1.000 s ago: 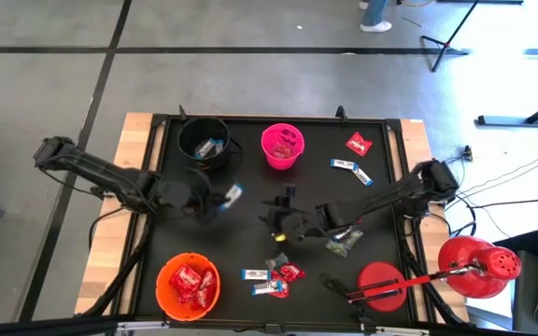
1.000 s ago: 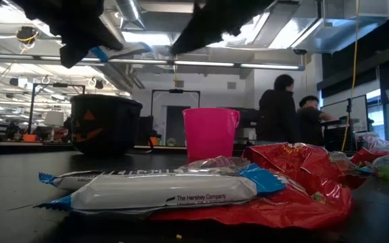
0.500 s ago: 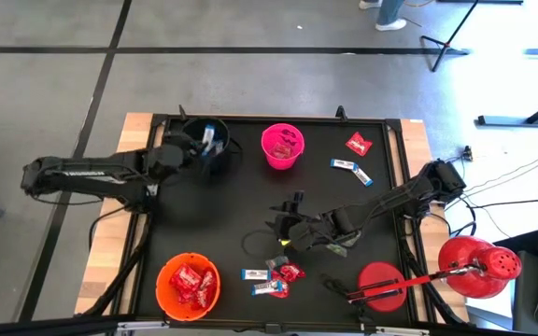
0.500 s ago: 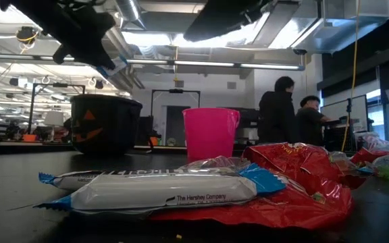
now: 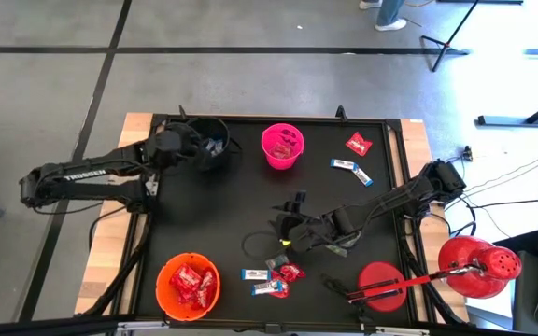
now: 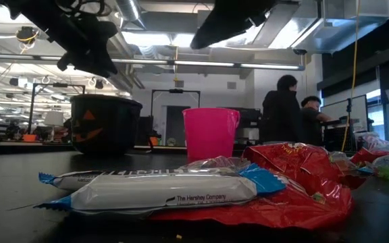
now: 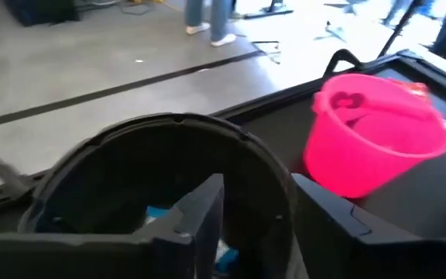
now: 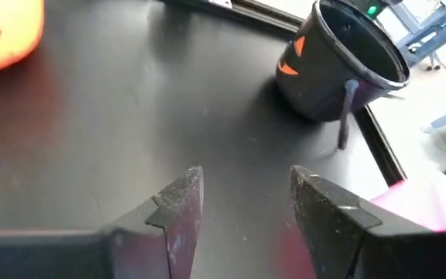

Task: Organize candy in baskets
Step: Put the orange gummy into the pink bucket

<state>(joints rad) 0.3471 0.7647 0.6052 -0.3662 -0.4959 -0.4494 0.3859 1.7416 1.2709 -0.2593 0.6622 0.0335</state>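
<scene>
The left end effector [image 5: 197, 143] hangs over the black basket [image 5: 207, 140] at about 11 o'clock on the bench [image 5: 250, 201], its fingers [image 7: 200, 217] apart and empty in the left wrist view, with blue-and-white candy [image 7: 157, 212] lying inside the basket below them. The right end effector [image 5: 292, 227] sits low near the centre of the bench, its fingers [image 8: 178, 201] apart with nothing between them, above bare dark surface. The pink basket [image 5: 282, 146] stands at 12 o'clock, just beside the black one. The orange basket [image 5: 188, 285] at 7 o'clock holds red packets [image 5: 187, 281]. Loose candy lies in a small cluster [image 5: 271, 276] at 6 o'clock, and a red packet [image 5: 359, 144] and a blue-and-white bar [image 5: 351, 169] lie at 1 to 2 o'clock. A red domed object [image 5: 479, 265] stands off the bench at 4 o'clock.
</scene>
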